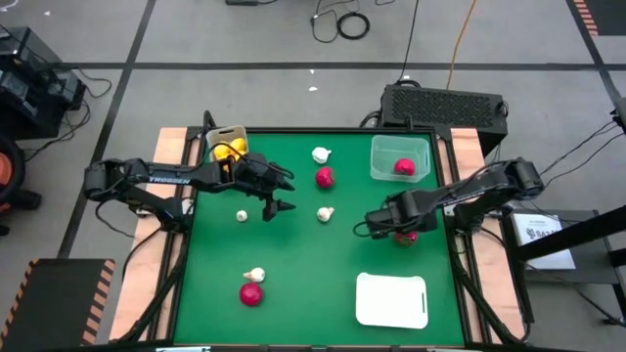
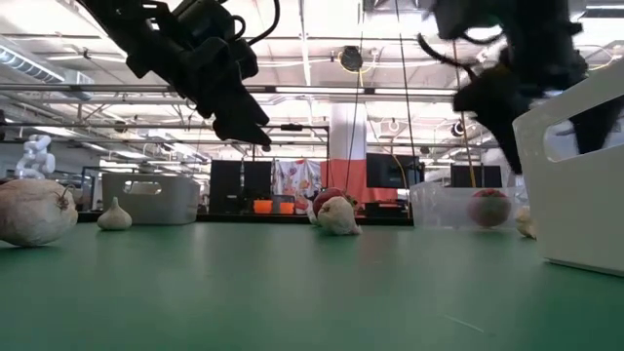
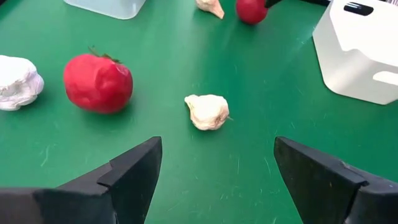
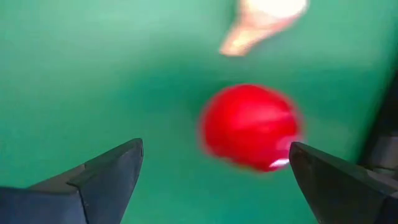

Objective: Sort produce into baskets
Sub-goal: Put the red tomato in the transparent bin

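My left gripper is open and empty above the mat, pointing at a white garlic bulb. A red fruit and another bulb lie just beyond it. My right gripper is open and empty, with a red fruit on the mat below it, between its fingers' lines but apart from them. A bulb lies past that fruit. The whitish bin holds yellow lemons. The clear bin holds a red fruit. The white tray stands at the near right.
Near the front left lie a bulb and a red fruit, and another bulb lies below my left arm. The green mat is bare in the middle front. Wooden rails edge the table.
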Controlling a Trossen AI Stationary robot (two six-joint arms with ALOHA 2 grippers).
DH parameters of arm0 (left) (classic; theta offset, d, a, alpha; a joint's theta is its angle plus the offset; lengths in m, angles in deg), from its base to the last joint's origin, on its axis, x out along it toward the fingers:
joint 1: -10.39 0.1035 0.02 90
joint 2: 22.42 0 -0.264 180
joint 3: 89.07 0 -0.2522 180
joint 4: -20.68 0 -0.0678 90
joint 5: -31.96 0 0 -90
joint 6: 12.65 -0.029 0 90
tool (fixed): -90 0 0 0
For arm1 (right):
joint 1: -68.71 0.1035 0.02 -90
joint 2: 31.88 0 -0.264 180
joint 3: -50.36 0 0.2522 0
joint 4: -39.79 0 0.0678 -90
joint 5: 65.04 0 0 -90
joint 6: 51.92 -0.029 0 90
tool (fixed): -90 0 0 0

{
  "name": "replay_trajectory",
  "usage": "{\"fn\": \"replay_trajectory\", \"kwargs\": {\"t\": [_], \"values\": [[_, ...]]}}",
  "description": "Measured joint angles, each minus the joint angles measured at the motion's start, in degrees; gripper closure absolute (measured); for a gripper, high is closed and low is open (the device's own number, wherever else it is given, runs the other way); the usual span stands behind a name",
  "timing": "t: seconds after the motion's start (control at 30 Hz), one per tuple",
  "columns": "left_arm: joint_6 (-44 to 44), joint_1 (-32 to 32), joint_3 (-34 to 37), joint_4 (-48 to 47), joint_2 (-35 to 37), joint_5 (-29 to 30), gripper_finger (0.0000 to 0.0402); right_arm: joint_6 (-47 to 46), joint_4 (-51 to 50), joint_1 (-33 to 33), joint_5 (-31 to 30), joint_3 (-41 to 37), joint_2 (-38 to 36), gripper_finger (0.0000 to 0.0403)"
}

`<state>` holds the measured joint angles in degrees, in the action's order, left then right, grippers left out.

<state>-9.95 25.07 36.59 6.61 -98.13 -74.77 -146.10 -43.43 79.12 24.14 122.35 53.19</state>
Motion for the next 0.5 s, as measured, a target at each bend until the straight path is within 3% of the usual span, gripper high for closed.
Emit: {"fn": "replay_trajectory", "kwargs": {"t": [0.5], "values": [[9.01,1.43,0.0,3.89,0.0,1.17,0.0084,-1.35,14.37,0.22,2.06,-17.36,-8.6,0.0009]]}}
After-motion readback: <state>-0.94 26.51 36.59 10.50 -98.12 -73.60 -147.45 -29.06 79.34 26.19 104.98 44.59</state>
